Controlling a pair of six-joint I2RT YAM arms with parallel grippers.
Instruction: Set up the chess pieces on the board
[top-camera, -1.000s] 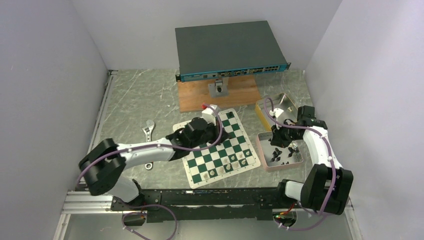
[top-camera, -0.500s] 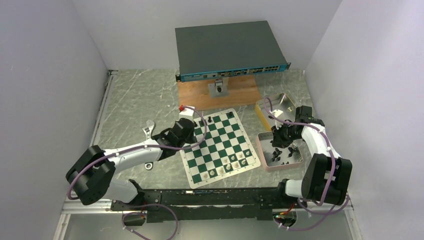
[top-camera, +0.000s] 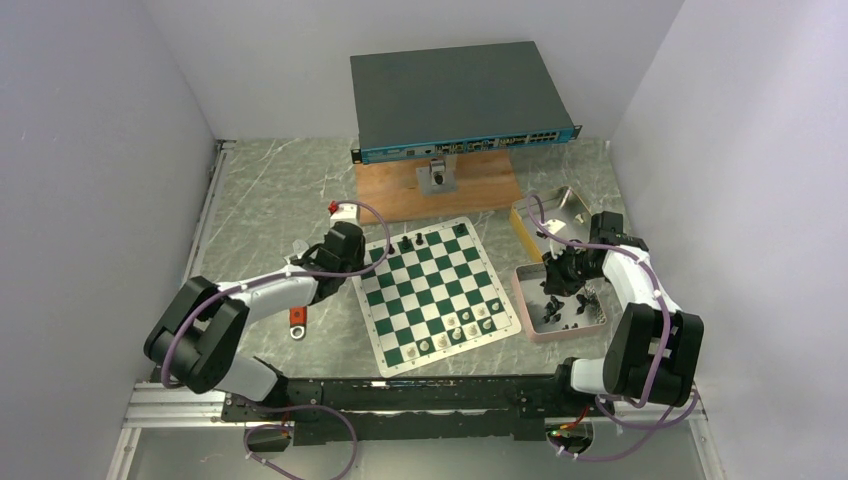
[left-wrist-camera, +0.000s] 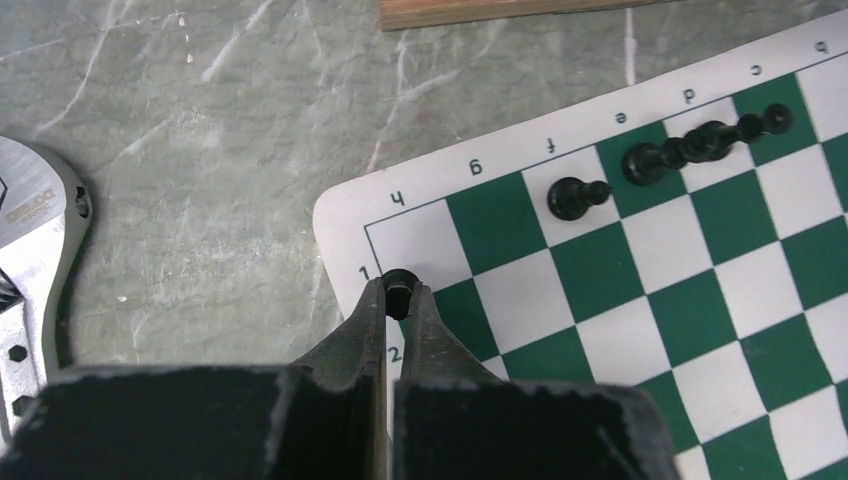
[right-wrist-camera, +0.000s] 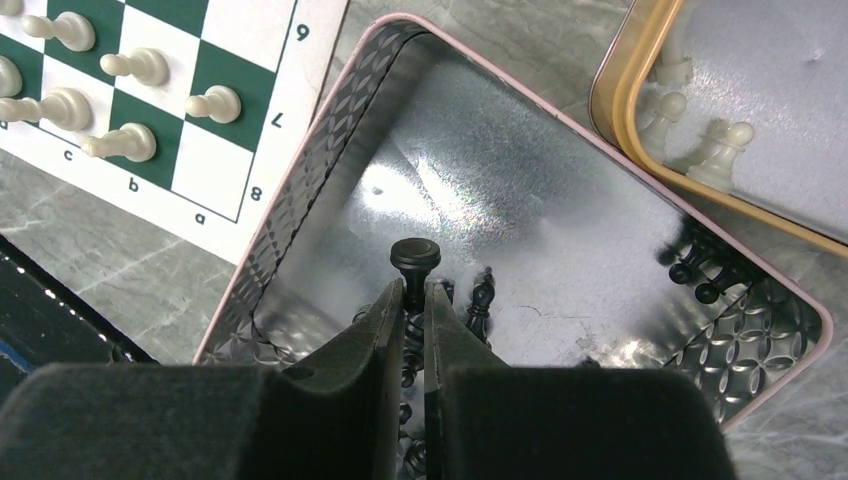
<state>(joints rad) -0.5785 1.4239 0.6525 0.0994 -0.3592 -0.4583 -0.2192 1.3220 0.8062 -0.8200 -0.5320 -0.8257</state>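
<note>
**Left end effector** (left-wrist-camera: 400, 292): drawn back within the last second from above the middle of the board (top-camera: 437, 290) to its far-left corner. Clenched on a small black chessman (left-wrist-camera: 400, 282), round head just visible between the tips.
- Position: at the edge of the white corner square, beside the printed 1. Resting on the mat or just above it: cannot tell.
- Surroundings: wrench (left-wrist-camera: 40, 240) well apart to the left on the desk (left-wrist-camera: 200, 120).
- Meaning for the task, as a judgement: carry finished, set-down on the corner square next.
- Already on the far rank: four black pieces (left-wrist-camera: 690, 150), all well to the right of the tips.

**Right end effector** (right-wrist-camera: 413, 292): scarcely moved in the same second. Closed around a flat-topped black piece (right-wrist-camera: 414, 255) above the pink tray (right-wrist-camera: 300, 225), with loose black pieces beneath and to the right.
</note>
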